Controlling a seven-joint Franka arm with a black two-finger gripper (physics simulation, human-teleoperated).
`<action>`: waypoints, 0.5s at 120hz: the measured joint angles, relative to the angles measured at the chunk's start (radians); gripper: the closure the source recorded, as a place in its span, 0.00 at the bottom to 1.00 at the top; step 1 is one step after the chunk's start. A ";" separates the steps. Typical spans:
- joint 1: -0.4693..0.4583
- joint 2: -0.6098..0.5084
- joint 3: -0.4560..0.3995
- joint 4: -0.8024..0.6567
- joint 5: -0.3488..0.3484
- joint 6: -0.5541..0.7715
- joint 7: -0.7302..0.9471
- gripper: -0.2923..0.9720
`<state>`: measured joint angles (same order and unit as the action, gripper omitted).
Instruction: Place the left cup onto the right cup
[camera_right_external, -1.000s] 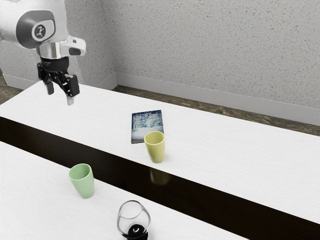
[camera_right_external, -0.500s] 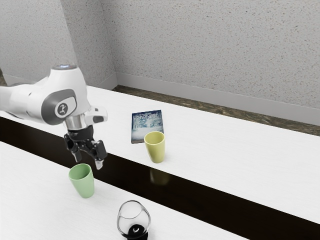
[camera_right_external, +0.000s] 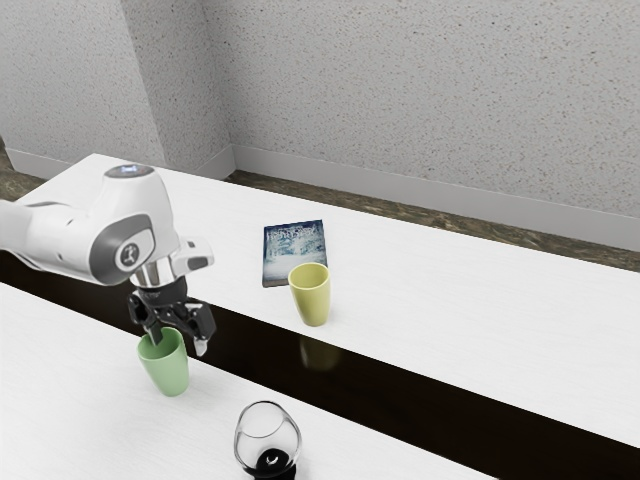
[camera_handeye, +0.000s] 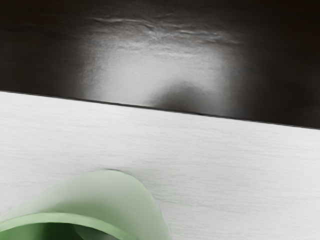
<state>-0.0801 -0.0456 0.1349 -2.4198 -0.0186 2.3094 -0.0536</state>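
You have two cups on the table (camera_right_external: 500, 300): the near cup (camera_right_external: 166, 368) toward the exterior view's left, the far cup (camera_right_external: 310, 295) to its right and further back. A book (camera_right_external: 294, 252) lies flat just behind the far cup. A glass (camera_right_external: 267, 438) sits in front, between them. Your gripper (camera_right_external: 176, 342) hangs at the near cup's rim.

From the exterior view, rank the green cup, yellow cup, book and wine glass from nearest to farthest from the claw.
1. Green cup, directly under the open claw.
2. Wine glass, toward the view's lower right, on the near white surface.
3. Yellow cup, across the dark strip.
4. Book, lying flat just behind the yellow cup.
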 joint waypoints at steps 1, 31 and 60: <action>0.000 0.002 0.000 0.000 0.000 0.001 -0.001 0.23; -0.005 0.019 0.000 0.000 0.001 0.021 -0.024 0.39; -0.011 0.017 0.000 0.003 0.039 0.022 -0.040 0.74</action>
<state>-0.0909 -0.0288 0.1350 -2.4166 0.0199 2.3316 -0.0933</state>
